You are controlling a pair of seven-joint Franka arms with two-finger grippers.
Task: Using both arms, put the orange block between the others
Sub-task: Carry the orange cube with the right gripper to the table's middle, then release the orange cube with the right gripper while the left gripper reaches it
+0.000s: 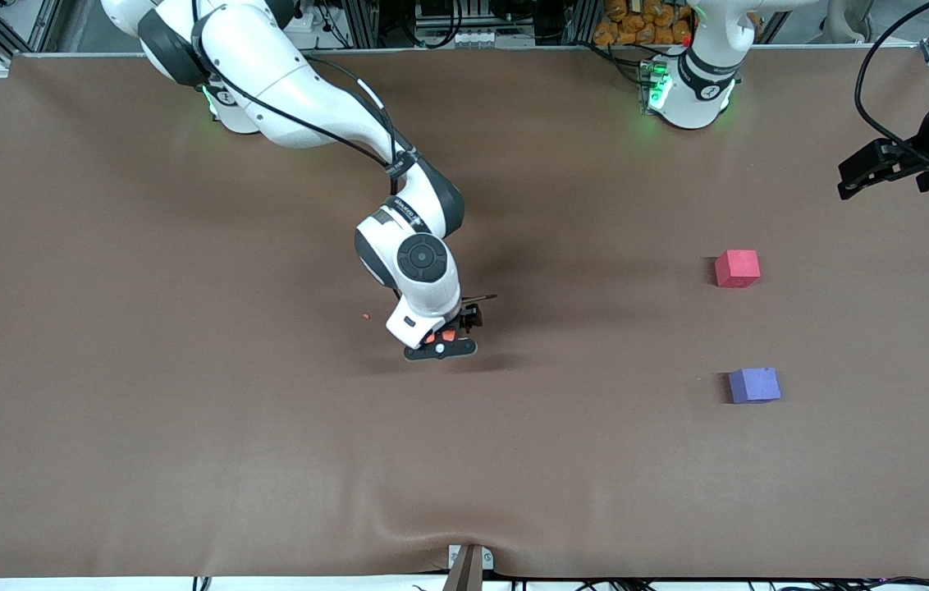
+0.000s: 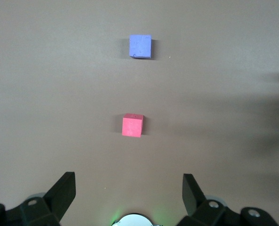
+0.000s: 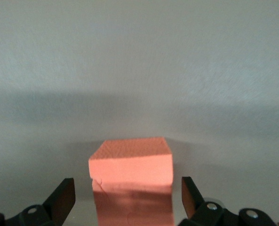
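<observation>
The orange block (image 3: 131, 162) rests on the brown table near its middle, partly hidden under the right hand in the front view (image 1: 449, 335). My right gripper (image 3: 128, 188) (image 1: 441, 341) stands low around it, open, with a gap between each finger and the block. The others lie toward the left arm's end: a red-pink cube (image 1: 737, 268) (image 2: 132, 125) and, nearer the front camera, a purple-blue cube (image 1: 754, 385) (image 2: 140, 46), with a bare gap between them. My left gripper (image 2: 128, 188) (image 1: 848, 179) hangs open and empty, high over the table's edge at the left arm's end, waiting.
A tiny orange crumb (image 1: 365, 316) lies on the brown table cover (image 1: 185, 410) beside the right hand. The cover is wrinkled at the front edge by a clamp (image 1: 469, 562). The arms' green-lit bases (image 1: 690, 90) stand along the back edge.
</observation>
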